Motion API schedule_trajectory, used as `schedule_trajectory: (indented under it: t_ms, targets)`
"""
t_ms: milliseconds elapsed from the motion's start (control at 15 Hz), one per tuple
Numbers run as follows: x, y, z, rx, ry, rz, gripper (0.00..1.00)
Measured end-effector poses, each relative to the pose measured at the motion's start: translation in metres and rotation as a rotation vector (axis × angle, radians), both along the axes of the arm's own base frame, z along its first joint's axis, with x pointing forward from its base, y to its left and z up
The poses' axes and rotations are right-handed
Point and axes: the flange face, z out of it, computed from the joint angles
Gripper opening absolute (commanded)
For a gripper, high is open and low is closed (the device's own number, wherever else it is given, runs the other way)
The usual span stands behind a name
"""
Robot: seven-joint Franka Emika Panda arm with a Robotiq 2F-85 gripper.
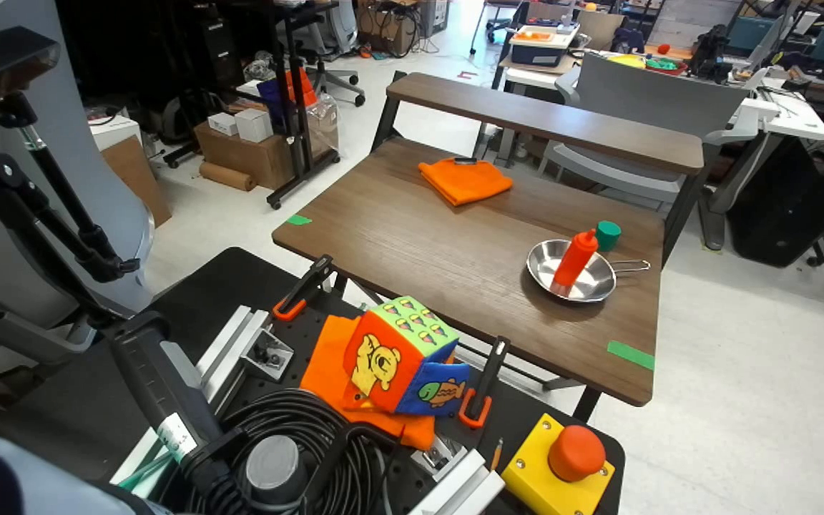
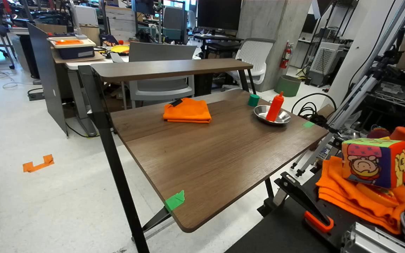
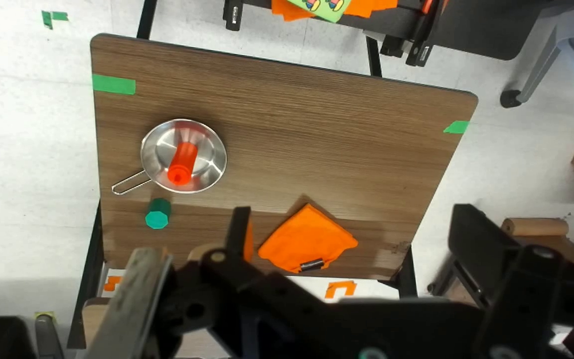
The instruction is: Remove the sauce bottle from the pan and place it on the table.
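"Sauce bottle [image 1: 575, 259]: is it out of the pan [image 1: 602, 275]?"

"Not yet. Slim and red, it stands inside the pan in both exterior views and the wrist view. None of the task appears done; what seems left is gripping the bottle, lifting it out, setting it on the table [image 1: 412, 243] and letting go."

"And the gripper [image 3: 352, 214]?"

"Spread wide, holding nothing, well apart from the pan in the wrist view."

"How many of each thing?"

"One bottle, one pan, one table beneath the pan. One green object [image 3: 158, 214] sits just beside the pan without touching it; one folded orange cloth [image 3: 309, 237] lies well apart from the pan, a single dark strip [image 3: 312, 265] on top. Two green tape marks [image 3: 113, 84] show, one near the pan, one far from it."
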Motion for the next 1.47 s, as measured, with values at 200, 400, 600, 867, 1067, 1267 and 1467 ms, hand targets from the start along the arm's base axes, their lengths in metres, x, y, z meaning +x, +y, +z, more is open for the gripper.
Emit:
schedule_trajectory:
  t_ms: [200,400,600,867,1067,1267,1467]
  targets:
    - [0.009,-0.005,-0.006,-0.007,-0.016,-0.019,1.0]
    - [0.031,-0.019,-0.023,-0.018,-0.055,-0.062,1.0]
    - [0.062,-0.04,-0.049,-0.02,-0.066,-0.124,1.0]
    - [0.113,-0.064,-0.09,-0.023,-0.043,-0.208,1.0]
    - [0.151,-0.077,-0.127,-0.05,0.008,-0.244,1.0]
    - [0.183,-0.085,-0.168,-0.079,0.077,-0.274,1.0]
    - [0.21,-0.085,-0.211,-0.103,0.14,-0.296,1.0]
